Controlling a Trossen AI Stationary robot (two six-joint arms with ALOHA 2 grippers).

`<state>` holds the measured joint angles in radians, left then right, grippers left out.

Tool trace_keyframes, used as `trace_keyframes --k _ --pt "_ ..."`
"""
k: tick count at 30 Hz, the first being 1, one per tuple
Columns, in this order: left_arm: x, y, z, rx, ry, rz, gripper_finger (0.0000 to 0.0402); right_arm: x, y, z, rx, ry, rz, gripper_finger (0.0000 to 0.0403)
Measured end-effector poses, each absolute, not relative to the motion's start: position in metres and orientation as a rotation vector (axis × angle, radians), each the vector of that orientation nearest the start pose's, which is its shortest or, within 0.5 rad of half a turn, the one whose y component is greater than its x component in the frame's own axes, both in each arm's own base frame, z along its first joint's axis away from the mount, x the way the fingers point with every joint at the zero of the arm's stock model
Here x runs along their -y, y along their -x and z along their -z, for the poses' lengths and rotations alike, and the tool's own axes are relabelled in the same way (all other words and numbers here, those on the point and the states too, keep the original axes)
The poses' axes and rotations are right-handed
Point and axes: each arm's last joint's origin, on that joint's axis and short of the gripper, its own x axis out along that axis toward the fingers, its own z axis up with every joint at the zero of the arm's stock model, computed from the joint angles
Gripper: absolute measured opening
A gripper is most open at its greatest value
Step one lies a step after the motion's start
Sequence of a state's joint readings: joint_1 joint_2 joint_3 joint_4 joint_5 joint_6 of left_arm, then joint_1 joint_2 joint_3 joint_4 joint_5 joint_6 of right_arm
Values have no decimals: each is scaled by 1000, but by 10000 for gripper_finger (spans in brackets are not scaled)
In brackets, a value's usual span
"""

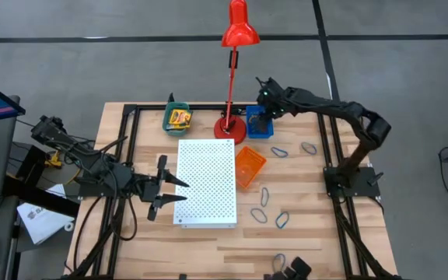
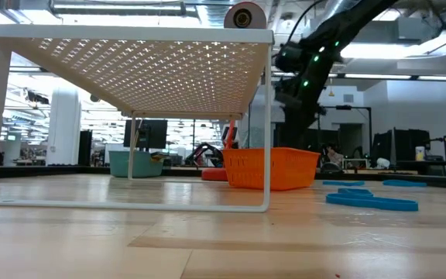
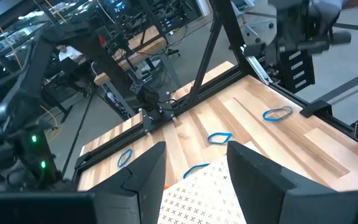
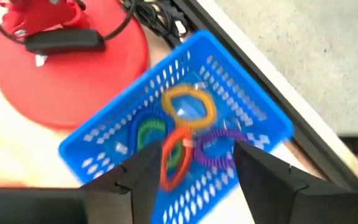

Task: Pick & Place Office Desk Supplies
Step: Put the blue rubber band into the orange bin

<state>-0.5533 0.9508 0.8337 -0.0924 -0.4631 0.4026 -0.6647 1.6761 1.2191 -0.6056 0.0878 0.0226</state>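
Observation:
My right gripper point(image 1: 268, 111) point(image 4: 197, 155) hangs open over the small blue bin point(image 1: 260, 125) point(image 4: 185, 134) beside the lamp base. Inside the bin lie a yellow, a green, an orange point(image 4: 174, 157) and a purple loop. The orange loop shows close beside one finger; I see no touch. Several blue loops point(image 1: 279, 152) point(image 1: 264, 196) lie flat on the table's right half. The green bin point(image 1: 179, 118) at the far edge holds yellow-and-green boxes. My left gripper point(image 1: 183, 192) point(image 3: 196, 152) waits open at the white perforated board's left edge.
The white perforated board point(image 1: 206, 182) point(image 2: 142, 66) stands raised on thin legs mid-table. An orange bin point(image 1: 249, 166) point(image 2: 273, 167) sits at its right. The red lamp's base point(image 1: 229, 128) point(image 4: 67, 59) stands right next to the blue bin. Dark items point(image 1: 286, 268) lie at the near edge.

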Motion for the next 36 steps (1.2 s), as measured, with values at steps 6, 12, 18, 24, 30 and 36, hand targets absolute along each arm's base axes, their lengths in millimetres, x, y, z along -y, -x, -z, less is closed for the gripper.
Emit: trace_keyframes --k 6,12,18,24,30,36 --pt "98 -184 -327 -194 -502 130 163 167 -243 -230 -1082 -377 739 182" --pt "98 -184 -326 -199 -497 130 163 120 -201 -199 -1161 -473 815 154" --pt "98 -184 -326 -198 -496 130 163 109 -163 -186 -1108 -603 944 151" --pt "98 -184 -328 -179 -485 127 163 122 -144 -177 -1089 -714 1031 152" --pt "99 -184 -329 -174 -483 126 163 135 -140 -161 -1160 -796 1062 151" --pt "99 -185 -328 -177 -484 127 163 145 -141 -141 -1249 -837 1077 151"
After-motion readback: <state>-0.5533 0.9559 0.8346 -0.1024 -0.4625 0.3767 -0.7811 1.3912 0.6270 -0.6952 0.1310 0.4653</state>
